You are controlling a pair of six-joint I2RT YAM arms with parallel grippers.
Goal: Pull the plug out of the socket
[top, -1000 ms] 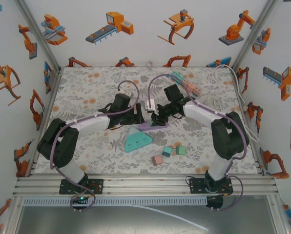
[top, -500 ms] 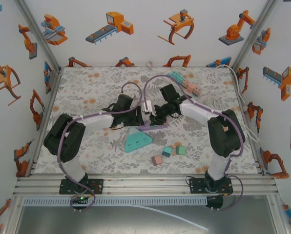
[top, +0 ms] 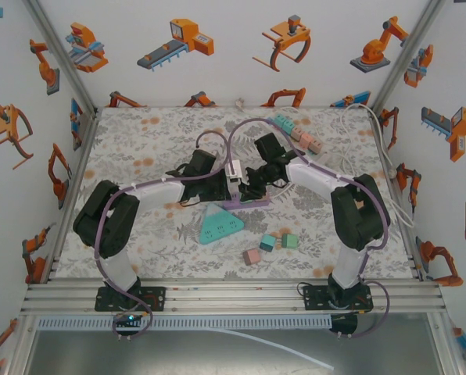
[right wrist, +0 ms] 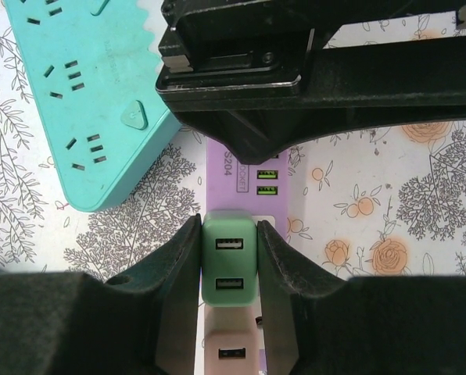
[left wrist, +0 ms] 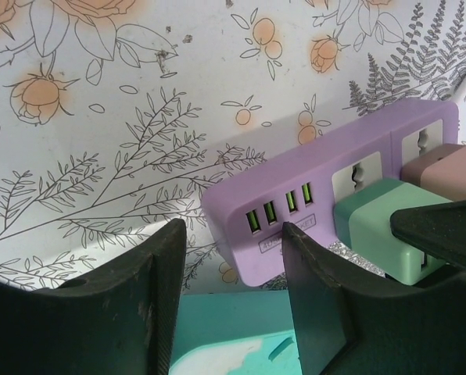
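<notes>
The purple socket strip (top: 245, 204) lies mid-table with a green plug (right wrist: 230, 266) and a pink plug (right wrist: 231, 351) seated in it side by side. My right gripper (right wrist: 229, 225) is shut on the green plug, one finger pressed against each side. My left gripper (left wrist: 234, 234) hovers at the strip's USB end (left wrist: 295, 187). Its jaws stand a narrow gap apart with nothing clamped between them. Its right finger (left wrist: 319, 297) overlaps the strip's top, and its left finger sits just off the end. In the top view the two grippers (top: 231, 187) (top: 250, 187) meet over the strip.
A teal triangular power strip (top: 217, 225) lies just in front of the purple one, under my left fingers (left wrist: 233, 328). Loose pastel blocks (top: 267, 243) sit front right and more (top: 297, 134) at the back. A white cable (top: 389, 148) runs along the right wall.
My left gripper has come down at the strip's end and its jaws have narrowed. My right gripper has closed onto the green plug.
</notes>
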